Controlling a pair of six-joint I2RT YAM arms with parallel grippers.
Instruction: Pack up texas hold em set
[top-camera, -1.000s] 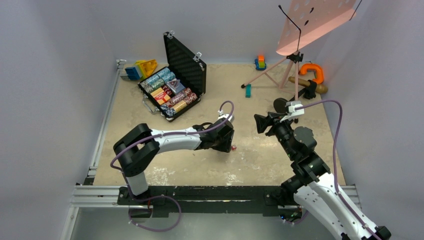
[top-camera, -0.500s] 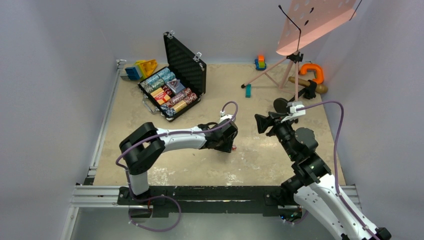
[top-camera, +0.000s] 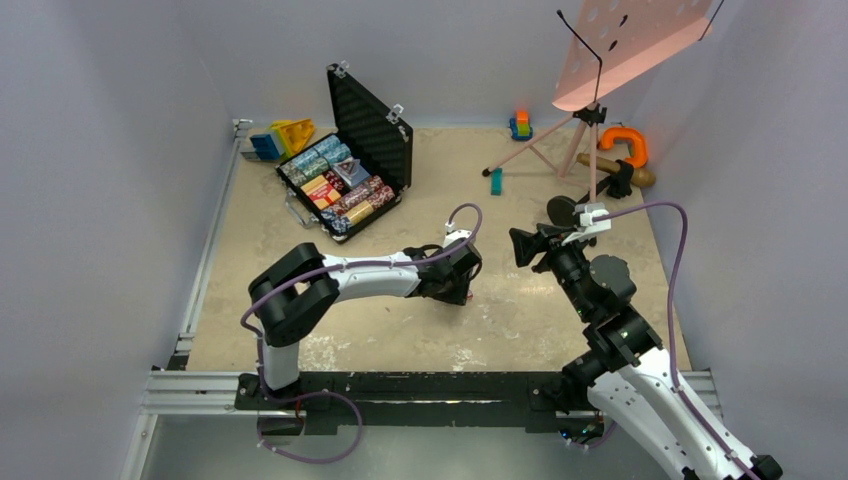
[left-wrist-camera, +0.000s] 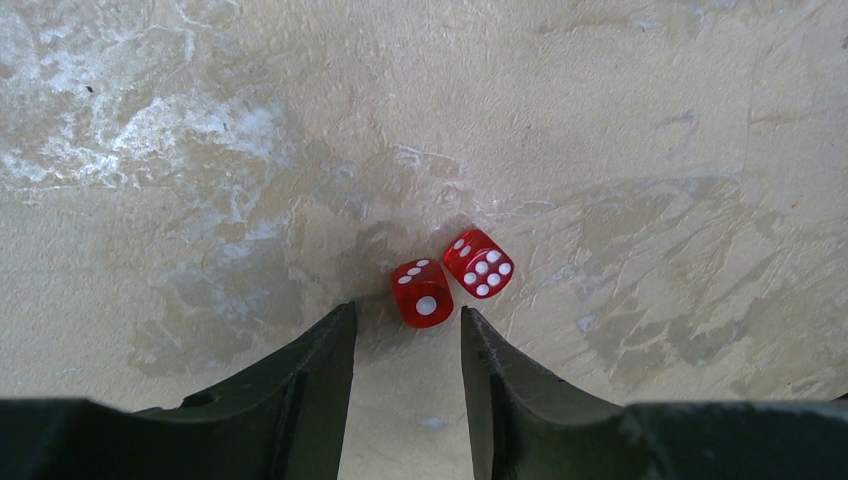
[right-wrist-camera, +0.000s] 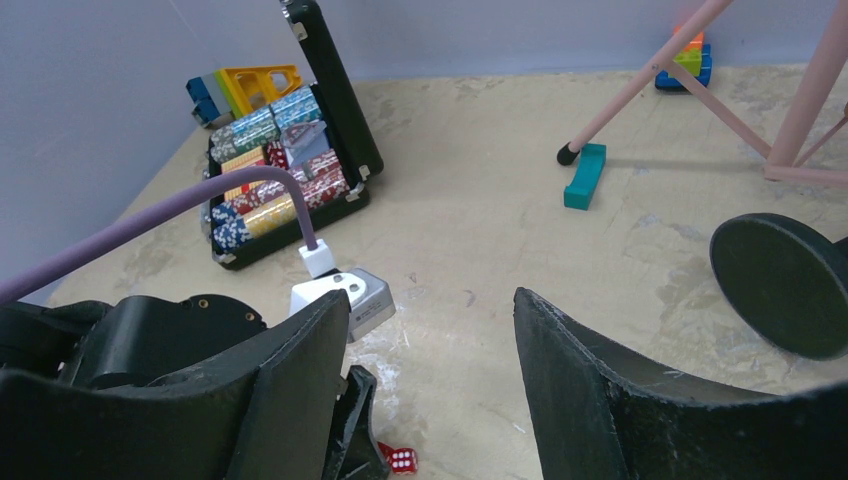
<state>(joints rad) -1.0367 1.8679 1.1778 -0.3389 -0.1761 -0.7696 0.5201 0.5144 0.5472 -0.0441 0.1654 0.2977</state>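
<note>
left gripper (left-wrist-camera: 405, 320): jaws spread, nothing pinched, both black fingers (left-wrist-camera: 320, 370) low over the beige table (left-wrist-camera: 600, 120).

near die (left-wrist-camera: 421, 293): small, glossy red, rounded corners, white pips; the face toward the wrist camera shows a single pip. it sits at the mouth of the gap, just past the tips, with a sliver of table visible on either side.

far die (left-wrist-camera: 479, 264): same red, with a crowded pip face up. it lies just beyond the near die and off to the right finger's side. cannot tell if the two touch.

right gripper (right-wrist-camera: 432, 300): jaws apart, holding nothing, raised and well apart from the dice.

briefcase (top-camera: 372, 130): black with silver corners, far ahead-left of both grippers. lid upright with its foam showing; the base is packed with rows of chips (top-camera: 318, 158) and an orange-red card box (top-camera: 320, 188).
</note>
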